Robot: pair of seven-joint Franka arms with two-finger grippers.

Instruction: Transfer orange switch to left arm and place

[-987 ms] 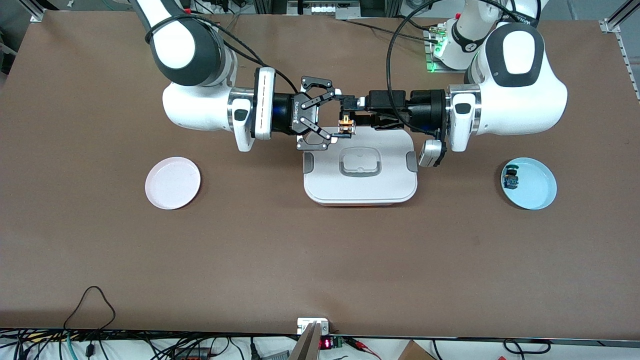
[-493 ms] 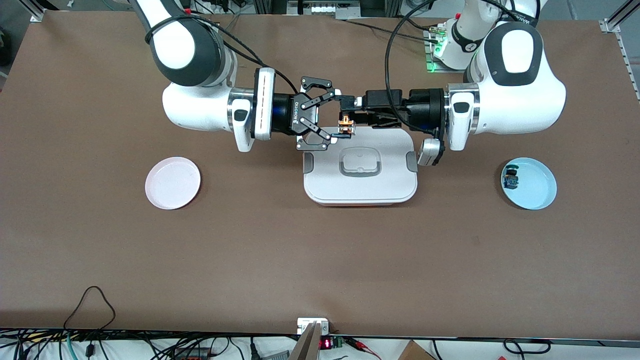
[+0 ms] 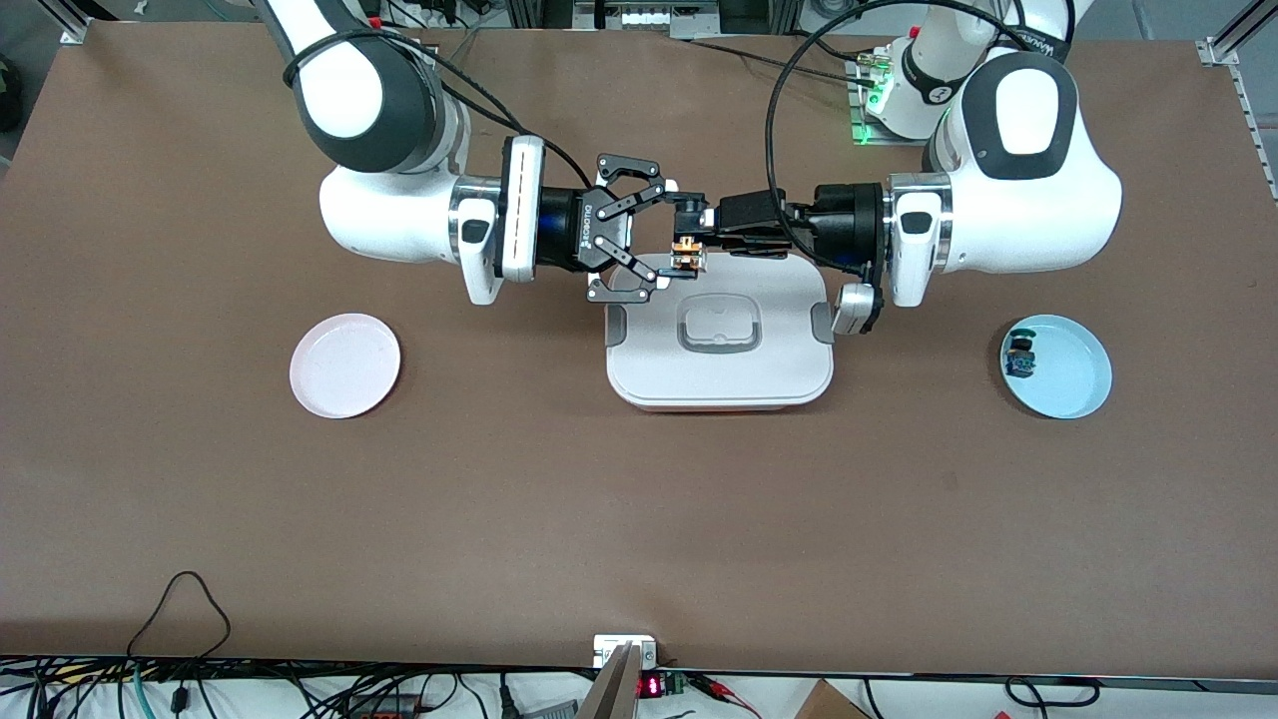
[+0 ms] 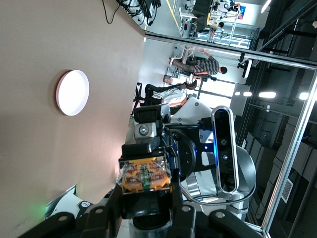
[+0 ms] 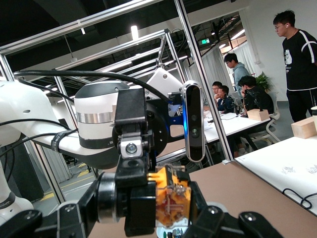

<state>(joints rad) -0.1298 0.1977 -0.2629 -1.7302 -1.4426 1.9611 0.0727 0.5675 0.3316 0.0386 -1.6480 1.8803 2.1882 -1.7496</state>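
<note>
The orange switch (image 3: pixel 687 256) hangs in the air between both grippers, over the edge of the white box (image 3: pixel 649 369) nearest the robots' bases. My right gripper (image 3: pixel 677 230) is shut on it lengthwise, black body against one finger and orange base (image 5: pixel 171 201) against the other. My left gripper (image 3: pixel 701 232) comes in from the left arm's end and is shut on the switch's black body, just under the orange base (image 4: pixel 144 173). In the left wrist view the left gripper (image 4: pixel 146 201) clamps that body. In the right wrist view the right gripper (image 5: pixel 148 210) spans the switch.
A pink plate (image 3: pixel 344 364) lies toward the right arm's end of the table. Toward the left arm's end, a blue plate (image 3: pixel 1073 384) holds a small blue-green switch (image 3: pixel 1020 358). Both arms stretch level above the table, meeting over the box.
My left gripper has closed from open onto the switch's black body. Both arms and the switch have shifted slightly toward the right arm's end.
</note>
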